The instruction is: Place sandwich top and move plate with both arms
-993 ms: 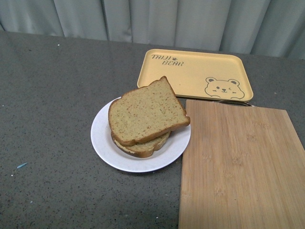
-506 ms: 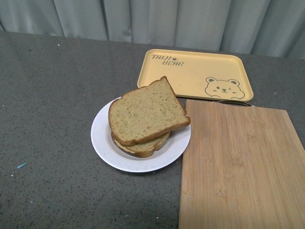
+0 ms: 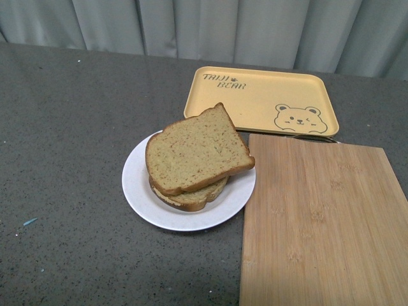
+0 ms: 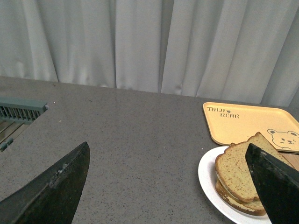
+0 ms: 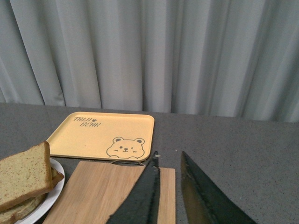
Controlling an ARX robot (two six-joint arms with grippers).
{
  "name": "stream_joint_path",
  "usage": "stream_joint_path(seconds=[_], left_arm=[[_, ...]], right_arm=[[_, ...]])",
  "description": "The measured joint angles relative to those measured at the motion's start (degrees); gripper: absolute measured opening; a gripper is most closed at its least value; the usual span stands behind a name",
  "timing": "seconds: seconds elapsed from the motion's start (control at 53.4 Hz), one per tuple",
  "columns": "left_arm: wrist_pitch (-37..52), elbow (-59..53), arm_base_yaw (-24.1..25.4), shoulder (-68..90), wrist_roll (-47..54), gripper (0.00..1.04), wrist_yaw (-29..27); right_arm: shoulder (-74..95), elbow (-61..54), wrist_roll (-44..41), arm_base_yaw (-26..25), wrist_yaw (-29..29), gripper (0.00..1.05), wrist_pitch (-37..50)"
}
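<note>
The sandwich top [image 3: 197, 153] lies on a lower slice [image 3: 191, 199], a bit turned, and both are on the plate [image 3: 136, 185], which stands on the grey surface [image 3: 64, 127]. The right rim of the plate is just beside the wooden board [image 3: 319, 217]. Behind them is the yellow tray [image 3: 261, 95] with a bear drawing. The left pincer [image 4: 167, 145] is released, its fingers wide apart and empty. The right pincer [image 5: 169, 154] is above the board, with only a narrow gap between its fingers, grasping nothing.
</note>
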Motion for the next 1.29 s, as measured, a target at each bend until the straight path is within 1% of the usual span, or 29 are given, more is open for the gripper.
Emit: stream_joint_path(seconds=[0.019,0.056,0.075,0.187,0.206,0.244,0.262,0.281,0.431,0.487,0.581,0.693,0.731,0.768,0.787,0.862,0.937,1.087,1.125,1.2,1.293], left_arm=[[0.0,0.0,0.0,0.0,0.0,0.98,0.0],[0.0,0.0,0.0,0.0,0.0,0.98,0.0],[0.0,0.0,0.0,0.0,0.0,0.98,0.0],[0.0,0.0,0.0,0.0,0.0,0.98,0.02],[0.0,0.0,0.0,0.0,0.0,0.98,0.0],[0.0,0.0,0.0,0.0,0.0,0.98,0.0],[0.0,0.0,0.0,0.0,0.0,0.98,0.0],[0.0,0.0,0.0,0.0,0.0,0.98,0.0],[0.0,0.0,0.0,0.0,0.0,0.98,0.02],[0.0,0.0,0.0,0.0,0.0,0.98,0.0],[0.0,0.0,0.0,0.0,0.0,0.98,0.02],[-0.02,0.0,0.0,0.0,-0.02,0.98,0.02],[-1.68,0.42,0.48,0.72,-1.27,0.98,1.57],[-5.77,1.81,1.64,3.1,-4.66,0.98,4.81],[-6.95,2.25,2.14,4.9,-5.9,0.98,5.57],[-6.64,2.49,2.99,10.14,-10.91,0.98,6.29],[-2.71,2.95,4.13,16.48,-15.52,0.98,7.98],[9.99,5.05,4.87,34.93,-21.79,0.98,8.61],[13.79,6.23,4.46,42.84,-24.41,0.98,10.14],[16.98,7.52,4.22,51.04,-27.45,0.98,12.85],[23.15,10.4,3.61,66.14,-33.05,0.98,16.06]], right_arm=[[0.0,0.0,0.0,0.0,0.0,0.2,0.0],[0.0,0.0,0.0,0.0,0.0,0.27,0.0],[0.0,0.0,0.0,0.0,0.0,0.29,0.0],[0.0,0.0,0.0,0.0,0.02,0.49,0.0],[0.0,0.0,0.0,0.0,0.02,0.5,0.0],[0.0,0.0,0.0,0.0,0.0,0.57,0.0],[0.0,0.0,0.0,0.0,0.0,0.63,0.0],[0.0,0.0,0.0,0.0,0.0,0.65,0.0],[0.0,0.0,0.02,0.0,0.0,0.9,0.0],[0.0,0.0,0.02,0.0,0.02,0.97,0.0],[0.0,0.0,0.04,0.0,0.02,0.95,0.0],[0.0,0.0,0.04,0.0,0.02,0.95,0.0],[0.0,0.0,0.04,0.0,0.0,0.95,0.0],[0.0,0.0,0.04,0.0,0.02,0.95,0.0],[0.0,0.0,0.04,0.0,0.0,0.95,0.0],[0.0,0.0,0.04,0.0,0.02,0.95,0.0],[0.0,0.0,0.04,0.0,0.02,0.95,0.0],[0.0,0.0,0.04,0.0,0.0,0.95,0.0],[0.0,0.0,0.04,0.0,0.02,0.95,0.0],[0.0,0.0,0.04,0.0,0.0,0.95,0.0],[0.0,0.0,0.04,0.0,0.02,0.95,0.0]])
